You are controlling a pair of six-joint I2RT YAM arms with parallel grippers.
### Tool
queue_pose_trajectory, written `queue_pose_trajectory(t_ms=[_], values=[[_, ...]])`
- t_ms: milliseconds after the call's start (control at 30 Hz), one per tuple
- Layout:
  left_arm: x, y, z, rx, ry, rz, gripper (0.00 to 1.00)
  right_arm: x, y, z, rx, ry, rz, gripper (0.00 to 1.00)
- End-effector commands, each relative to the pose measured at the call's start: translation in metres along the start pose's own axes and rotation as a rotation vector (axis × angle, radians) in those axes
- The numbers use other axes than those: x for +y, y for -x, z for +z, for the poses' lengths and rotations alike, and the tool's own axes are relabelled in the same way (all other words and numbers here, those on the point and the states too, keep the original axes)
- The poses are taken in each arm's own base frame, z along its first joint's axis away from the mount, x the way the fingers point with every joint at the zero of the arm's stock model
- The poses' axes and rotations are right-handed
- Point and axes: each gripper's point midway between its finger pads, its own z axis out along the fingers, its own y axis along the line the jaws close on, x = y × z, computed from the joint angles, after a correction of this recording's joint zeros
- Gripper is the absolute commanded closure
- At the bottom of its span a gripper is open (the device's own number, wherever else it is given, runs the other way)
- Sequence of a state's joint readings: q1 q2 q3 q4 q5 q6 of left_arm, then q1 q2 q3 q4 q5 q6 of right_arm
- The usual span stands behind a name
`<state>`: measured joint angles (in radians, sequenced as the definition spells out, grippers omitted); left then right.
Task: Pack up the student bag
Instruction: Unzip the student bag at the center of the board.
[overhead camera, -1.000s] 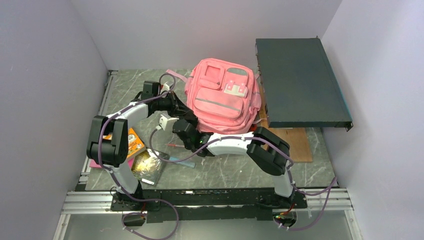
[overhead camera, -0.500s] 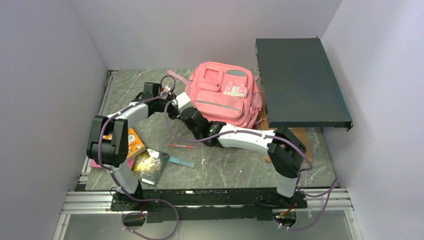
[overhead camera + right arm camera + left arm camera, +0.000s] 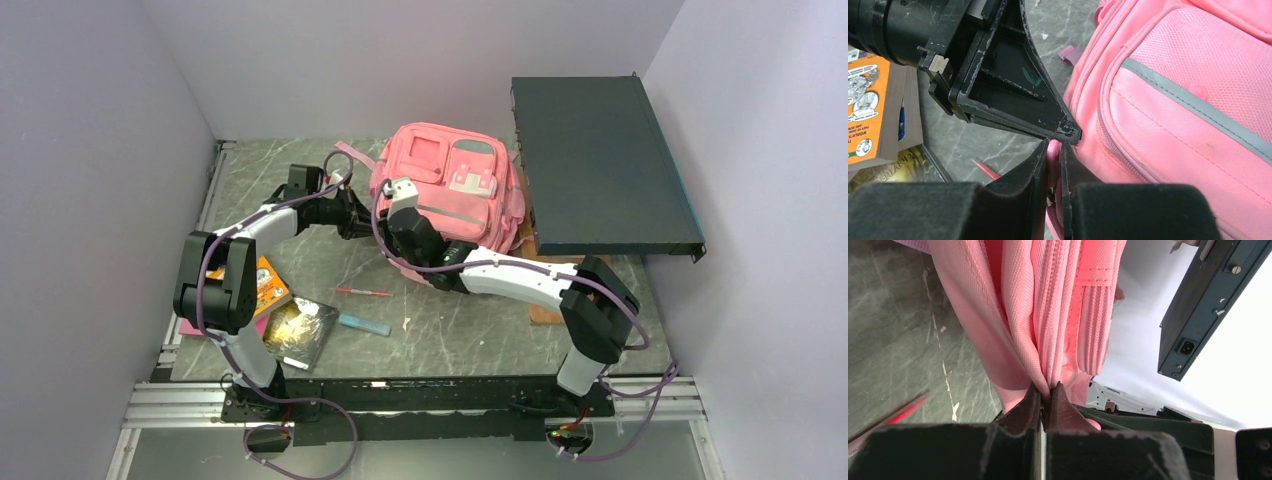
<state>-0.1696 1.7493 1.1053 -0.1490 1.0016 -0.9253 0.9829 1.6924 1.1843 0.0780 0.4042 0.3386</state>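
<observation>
The student bag (image 3: 452, 190) is a pink backpack with grey trim, lying front side up at the back middle of the table. My left gripper (image 3: 362, 222) is at its left side, shut on a fold of pink fabric beside the zip (image 3: 1045, 392). My right gripper (image 3: 388, 228) reaches in from the right and meets the left one at the same edge. In the right wrist view its jaws (image 3: 1054, 147) are shut on a small pink tab or fold of the bag, just under the left gripper's fingertip (image 3: 1068, 132). The bag's front pocket (image 3: 1193, 120) fills the right of that view.
A dark flat rack unit (image 3: 600, 165) leans at the back right, above a brown board (image 3: 590, 285). On the front left of the table lie an orange book (image 3: 265, 285), a shiny packet (image 3: 295, 330), a red pen (image 3: 365, 292) and a small blue bar (image 3: 363, 324).
My right gripper has turned but stayed at the bag's left edge, and grips it beside the left gripper. The bag has settled a little. The left arm barely moved.
</observation>
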Motion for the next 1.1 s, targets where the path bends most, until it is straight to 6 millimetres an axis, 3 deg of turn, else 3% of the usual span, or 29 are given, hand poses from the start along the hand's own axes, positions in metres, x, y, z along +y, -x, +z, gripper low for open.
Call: queue_pose_trajectory(t_ms=[0,100,233,400,633,833,1067], values=[[-0.013,0.016,-0.009,-0.043,-0.048,0.072,1.00,-0.002,0.027,-0.017,-0.073,-0.002,0.088,1.00],[-0.007,0.020,-0.010,-0.052,-0.023,0.060,1.00,0.004,0.023,-0.019,-0.049,0.036,-0.059,1.00],[0.000,0.022,-0.009,-0.051,-0.006,0.035,1.00,0.011,0.017,-0.026,-0.071,0.058,-0.400,1.00],[0.004,0.022,-0.008,-0.049,0.001,0.024,1.00,0.012,0.026,-0.033,-0.063,0.051,-0.567,1.00],[0.011,0.026,-0.007,-0.053,0.015,0.010,1.00,0.027,0.023,-0.051,-0.108,0.178,-0.463,1.00],[0.012,0.028,-0.009,-0.057,0.011,0.003,1.00,0.008,0.014,-0.068,-0.190,0.137,-0.284,1.00],[0.011,0.028,-0.009,-0.055,0.002,0.003,1.00,-0.021,-0.005,-0.079,-0.088,0.022,-0.262,1.00]])
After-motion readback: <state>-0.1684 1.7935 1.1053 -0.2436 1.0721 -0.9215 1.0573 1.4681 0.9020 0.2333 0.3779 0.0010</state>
